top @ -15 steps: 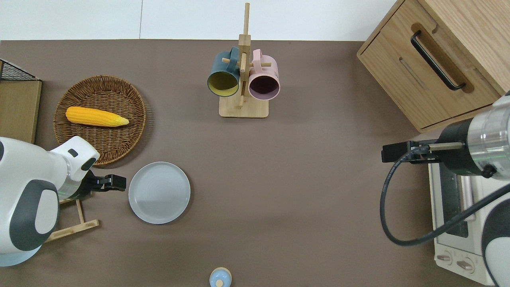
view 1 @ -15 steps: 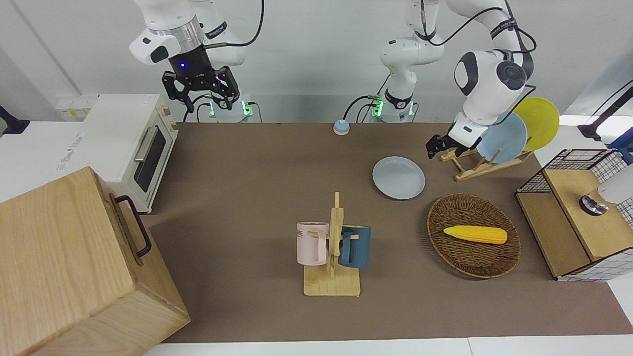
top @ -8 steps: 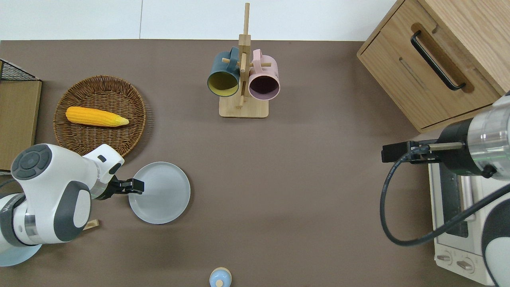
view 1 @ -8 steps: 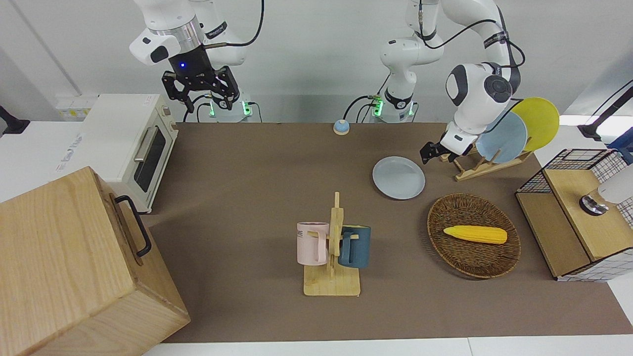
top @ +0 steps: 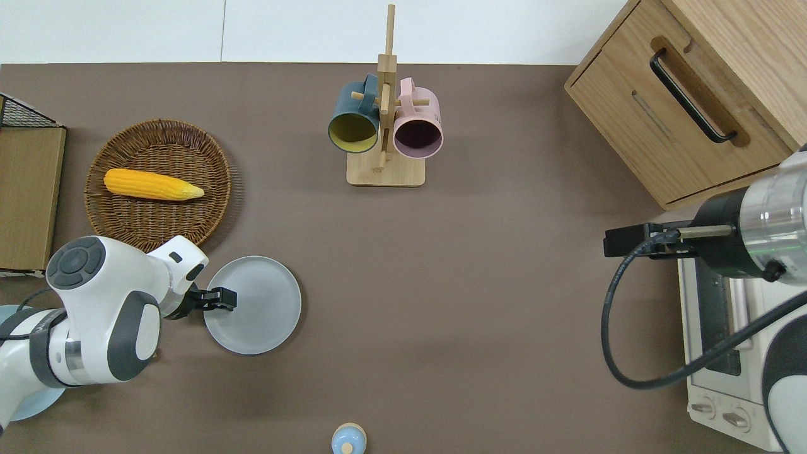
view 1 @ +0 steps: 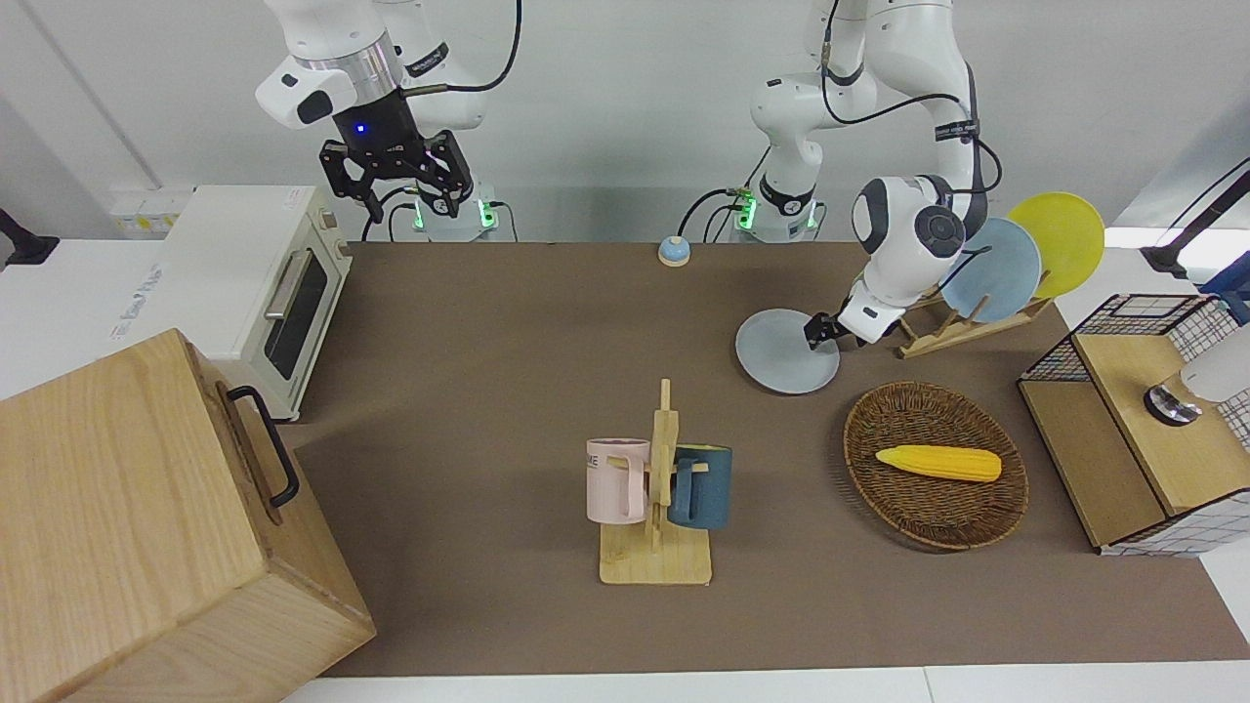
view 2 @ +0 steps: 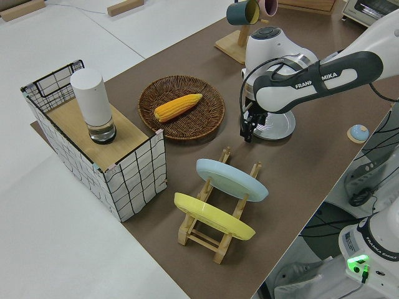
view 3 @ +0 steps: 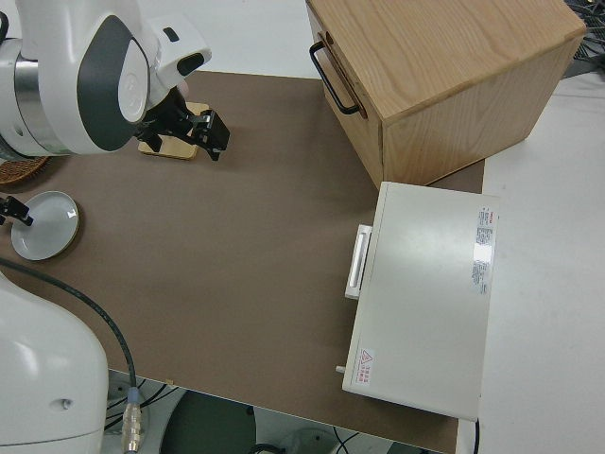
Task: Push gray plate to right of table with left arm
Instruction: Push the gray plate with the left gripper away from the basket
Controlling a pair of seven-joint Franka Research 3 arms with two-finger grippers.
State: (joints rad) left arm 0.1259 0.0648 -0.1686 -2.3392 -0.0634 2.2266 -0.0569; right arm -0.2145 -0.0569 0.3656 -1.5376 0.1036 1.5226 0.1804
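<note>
gray plate: flat on table, toward the left arm's end, beside wicker basket and nearer the robots. left gripper: low at plate rim on the rack side; contact unclear overhead, side view puts fingertips at the rim; fingers spread wide. basket holds a corn cob. rack, seen whole only in side view, holds blue and yellow plates. right arm parked.

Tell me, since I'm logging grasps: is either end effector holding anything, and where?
Nothing is held. The left end effector sits at the rim of the gray plate, which lies flat on the table. The right arm is parked.
</note>
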